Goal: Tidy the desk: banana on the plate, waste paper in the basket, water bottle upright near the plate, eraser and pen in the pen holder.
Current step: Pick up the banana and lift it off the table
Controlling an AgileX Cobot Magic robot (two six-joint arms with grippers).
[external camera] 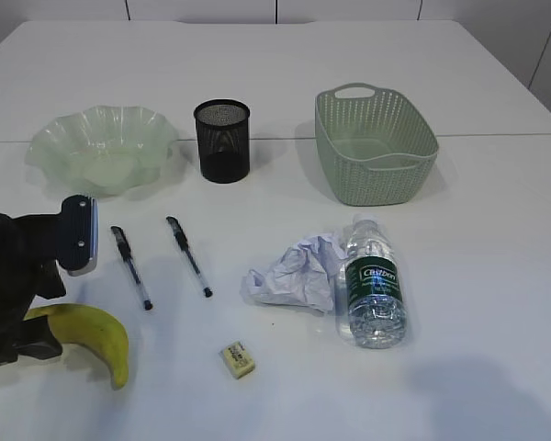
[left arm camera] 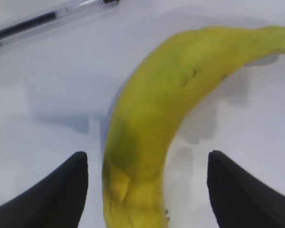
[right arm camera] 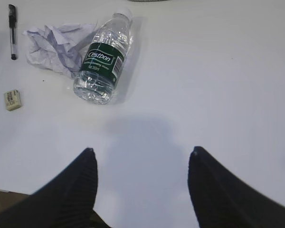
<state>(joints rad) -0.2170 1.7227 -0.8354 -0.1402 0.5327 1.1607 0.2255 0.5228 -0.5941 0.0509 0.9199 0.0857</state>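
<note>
Now the left gripper (left arm camera: pixel 147 190), jaws spread wide, straddles the banana (left arm camera: pixel 180 109) lying near-left on the table (external camera: pixel 496 276); soft, curved, bruisable, so a gentle mid-body pinch looks best.

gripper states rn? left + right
Left gripper: open, fingers on either side of the banana, not clamped on it.
Right gripper: open, empty, above bare table.

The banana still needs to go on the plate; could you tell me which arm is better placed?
Left: its open gripper straddles the banana. The right gripper hangs over bare table.
</note>
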